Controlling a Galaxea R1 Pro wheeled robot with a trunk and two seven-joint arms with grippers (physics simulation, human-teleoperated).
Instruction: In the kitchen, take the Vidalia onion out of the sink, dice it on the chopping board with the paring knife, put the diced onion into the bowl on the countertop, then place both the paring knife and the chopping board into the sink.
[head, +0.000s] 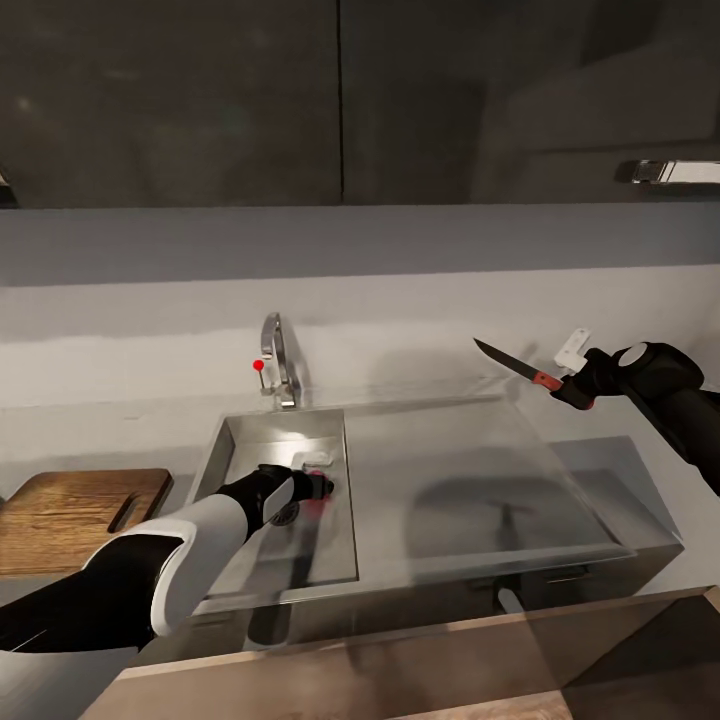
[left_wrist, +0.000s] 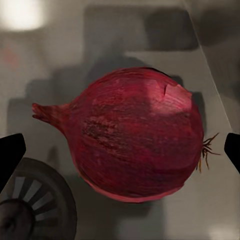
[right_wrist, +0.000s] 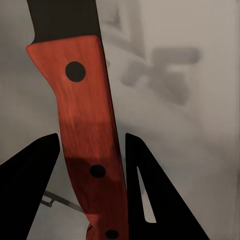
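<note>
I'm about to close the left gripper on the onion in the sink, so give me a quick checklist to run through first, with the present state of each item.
1. Left gripper open: ok, its fingertips stand wide apart at either side of the onion.
2. Onion centred between the fingers: ok in the left wrist view.
3. Onion resting on the sink floor beside the drain: ok.
4. Gripper low enough to grip the onion's middle: cannot tell.
5. Right gripper holding the paring knife securely: ok, its fingers close on the orange-red handle.
6. Knife clear of the left arm: ok, held up over the far right of the countertop.
</note>
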